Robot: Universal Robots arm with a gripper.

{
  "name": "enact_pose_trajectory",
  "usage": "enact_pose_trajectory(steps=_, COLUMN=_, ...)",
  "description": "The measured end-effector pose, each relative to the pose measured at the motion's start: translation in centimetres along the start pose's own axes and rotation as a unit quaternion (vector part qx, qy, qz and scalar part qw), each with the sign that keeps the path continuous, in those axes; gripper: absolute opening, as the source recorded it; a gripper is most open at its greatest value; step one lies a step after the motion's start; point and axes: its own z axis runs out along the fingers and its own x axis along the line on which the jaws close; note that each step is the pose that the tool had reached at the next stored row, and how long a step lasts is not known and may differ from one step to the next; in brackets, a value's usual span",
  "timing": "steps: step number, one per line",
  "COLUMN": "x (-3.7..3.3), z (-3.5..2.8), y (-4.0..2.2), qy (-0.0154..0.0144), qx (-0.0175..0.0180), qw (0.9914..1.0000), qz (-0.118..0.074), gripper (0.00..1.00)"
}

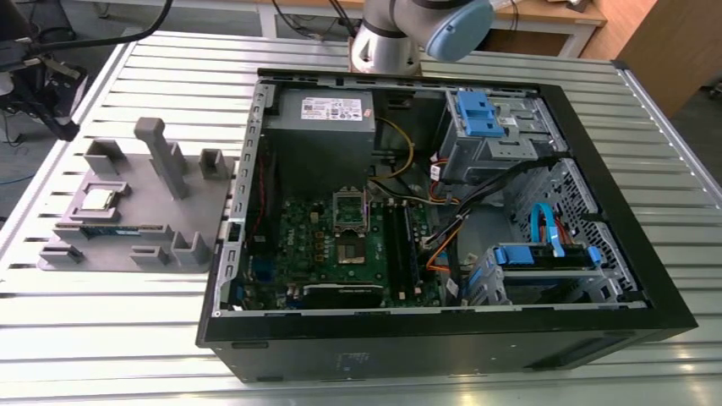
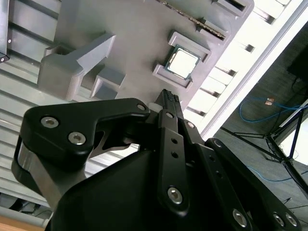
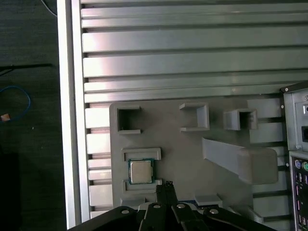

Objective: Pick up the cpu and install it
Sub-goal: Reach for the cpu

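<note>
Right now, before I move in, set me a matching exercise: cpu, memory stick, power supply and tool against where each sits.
1 cpu
2 memory stick
3 power supply
4 tool

A inside the computer case
B square pocket of the grey fixture
C hovering over that fixture
D long slot of that fixture

Pairs: 1-B, 2-D, 3-A, 4-C

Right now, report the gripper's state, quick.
Gripper: closed, holding nothing. The cpu lies in its pocket on the grey fixture, not in the grasp.
</note>
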Motion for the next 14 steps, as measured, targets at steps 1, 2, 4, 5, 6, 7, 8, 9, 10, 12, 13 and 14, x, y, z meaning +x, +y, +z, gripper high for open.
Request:
enact_pose_trajectory(steps=1, x=0.09, z=0.06, y=-0.01, qy=0.0, qx=0.0, qw=1.0, qz=0.0, gripper=0.11)
enact_pose_trajectory(steps=2, x=0.18, z=0.11, y=-0.02, qy=0.0, qx=0.0, qw=1.0, qz=0.0, gripper=0.11)
enact_pose_trajectory(steps=4, x=0.37, z=0.22, y=-0.04, qy=0.0, qx=0.0, qw=1.0, qz=0.0, gripper=0.11)
enact_pose_trajectory(steps=5, x=0.47, z=0.28, y=-0.05, qy=0.0, qx=0.0, qw=1.0, qz=0.0, gripper=0.11)
enact_pose_trajectory(steps=6, x=0.56, z=0.34, y=-0.06, qy=0.0, qx=0.0, qw=1.0, qz=0.0, gripper=0.11)
enact_pose_trajectory(steps=7, x=0.66, z=0.41, y=-0.07, qy=0.0, qx=0.0, qw=1.0, qz=0.0, gripper=0.11)
enact_pose_trajectory(steps=8, x=0.76, z=0.5, y=-0.08, qy=0.0, qx=0.0, qw=1.0, qz=0.0, gripper=0.11)
enact_pose_trajectory(steps=9, x=0.84, z=0.59, y=-0.09, qy=0.0, qx=0.0, qw=1.0, qz=0.0, gripper=0.11)
enact_pose_trajectory(steps=10, x=0.92, z=0.67, y=-0.1, qy=0.0, qx=0.0, qw=1.0, qz=0.0, gripper=0.11)
enact_pose_trajectory(steps=12, x=1.07, z=0.81, y=-0.12, qy=0.0, qx=0.0, qw=1.0, qz=0.0, gripper=0.11)
enact_pose_trajectory(steps=13, x=1.13, z=0.87, y=-0.13, qy=0.0, qx=0.0, qw=1.0, qz=0.0, gripper=0.11)
enact_pose_trajectory(steps=14, x=1.17, z=0.91, y=-0.13, qy=-0.0001, qx=-0.0001, qw=1.0, qz=0.0, gripper=0.11)
